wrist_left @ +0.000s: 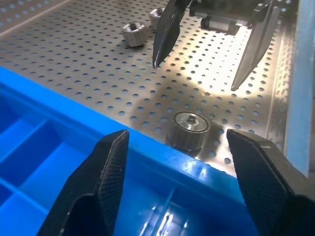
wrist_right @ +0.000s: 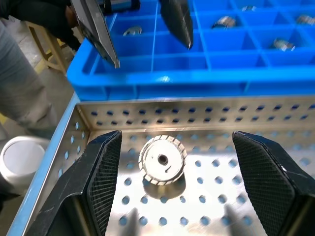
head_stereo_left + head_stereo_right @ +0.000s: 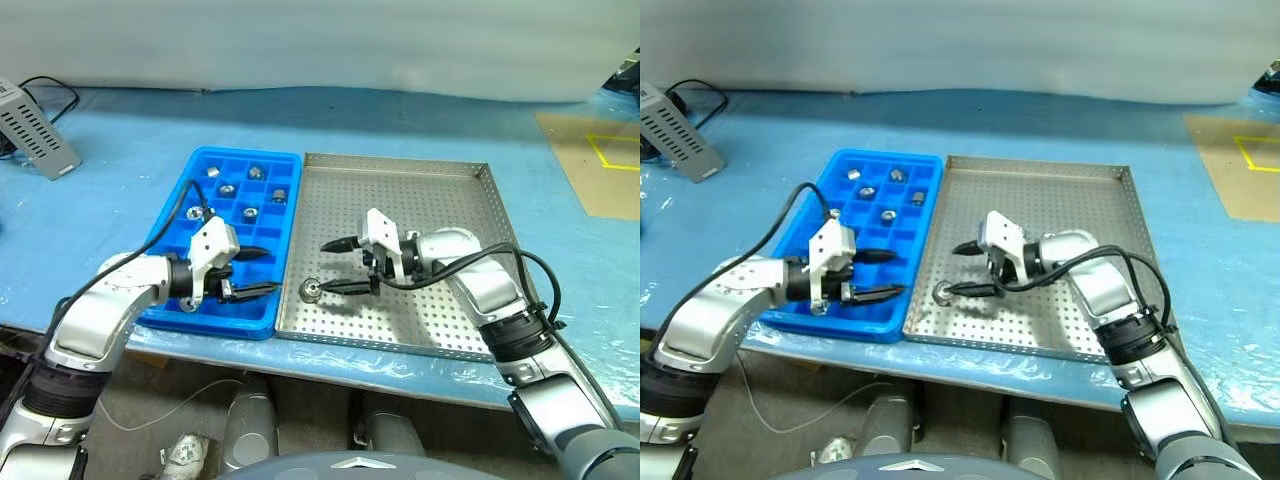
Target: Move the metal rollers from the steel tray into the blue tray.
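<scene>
Readable text: none on any surface in these views.
Labels or brands: none legible on the blue tray (image 3: 170,316), the steel tray (image 3: 400,166) or the metal rollers (image 2: 162,160).
Numbers: none.
Signs: a yellow outlined marking (image 3: 618,152) on the tan sheet (image 3: 590,185) at the table's far right edge; it carries no letters that can be read.

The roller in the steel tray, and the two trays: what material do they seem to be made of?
The roller looks like bright machined metal, with a ridged rim and shiny face. The steel tray seems brushed sheet metal, perforated, with dull reflections. The blue tray is probably moulded plastic, glossy and evenly coloured.
</scene>
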Robot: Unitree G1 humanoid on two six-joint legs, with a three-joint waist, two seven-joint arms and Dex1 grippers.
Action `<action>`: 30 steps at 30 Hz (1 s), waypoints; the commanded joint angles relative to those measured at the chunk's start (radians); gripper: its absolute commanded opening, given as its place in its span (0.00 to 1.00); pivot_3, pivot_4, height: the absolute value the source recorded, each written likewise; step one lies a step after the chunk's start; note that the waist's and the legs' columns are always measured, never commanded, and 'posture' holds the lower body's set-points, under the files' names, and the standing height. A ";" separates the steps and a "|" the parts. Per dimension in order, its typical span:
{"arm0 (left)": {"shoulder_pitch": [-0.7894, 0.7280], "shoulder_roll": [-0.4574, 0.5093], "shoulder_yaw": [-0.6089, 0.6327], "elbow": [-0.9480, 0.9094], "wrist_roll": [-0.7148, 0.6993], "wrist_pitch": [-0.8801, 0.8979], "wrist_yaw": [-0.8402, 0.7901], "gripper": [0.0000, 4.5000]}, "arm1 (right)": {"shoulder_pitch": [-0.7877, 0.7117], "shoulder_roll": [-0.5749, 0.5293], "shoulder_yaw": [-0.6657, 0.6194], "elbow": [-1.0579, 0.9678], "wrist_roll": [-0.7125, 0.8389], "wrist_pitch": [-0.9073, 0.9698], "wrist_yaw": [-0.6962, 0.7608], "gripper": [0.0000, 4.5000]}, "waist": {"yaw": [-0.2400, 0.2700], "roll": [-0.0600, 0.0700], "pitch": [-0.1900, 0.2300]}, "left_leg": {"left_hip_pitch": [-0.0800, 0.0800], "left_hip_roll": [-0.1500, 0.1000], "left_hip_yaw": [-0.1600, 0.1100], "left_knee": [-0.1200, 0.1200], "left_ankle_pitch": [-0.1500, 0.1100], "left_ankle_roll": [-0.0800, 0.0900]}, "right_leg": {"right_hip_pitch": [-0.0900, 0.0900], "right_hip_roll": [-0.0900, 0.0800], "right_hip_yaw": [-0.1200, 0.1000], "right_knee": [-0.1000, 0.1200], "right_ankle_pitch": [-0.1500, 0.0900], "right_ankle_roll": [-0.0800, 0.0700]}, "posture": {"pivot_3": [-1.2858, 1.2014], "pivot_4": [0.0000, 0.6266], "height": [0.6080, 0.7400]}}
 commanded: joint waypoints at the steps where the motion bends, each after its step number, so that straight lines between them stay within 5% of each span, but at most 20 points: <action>1: -0.015 0.012 0.002 0.023 -0.029 -0.022 -0.060 0.74 | -0.013 0.026 0.000 0.020 -0.025 -0.013 -0.049 0.83 | -0.010 0.000 0.000 | 0.000 0.000 0.000 0.000 0.000 0.000 | 0.000 0.000 0.000 0.000 0.000 0.000 | 0.52 0.24 1.00; 20: -0.050 0.007 0.054 0.030 -0.066 0.057 0.006 0.74 | -0.041 0.092 0.081 0.198 -0.109 -0.140 -0.009 0.83 | -0.012 0.000 0.000 | 0.000 0.000 0.000 0.001 0.000 0.000 | 0.000 0.000 0.000 0.001 0.000 -0.001 | 0.55 0.24 1.00; 30: -0.006 0.018 0.090 -0.016 -0.088 0.085 0.066 0.74 | -0.041 0.100 0.082 0.094 -0.102 -0.060 -0.018 0.83 | -0.009 0.000 0.000 | 0.000 0.000 0.000 0.001 0.000 0.000 | 0.000 0.000 0.000 0.000 0.000 -0.001 | 0.56 0.24 1.00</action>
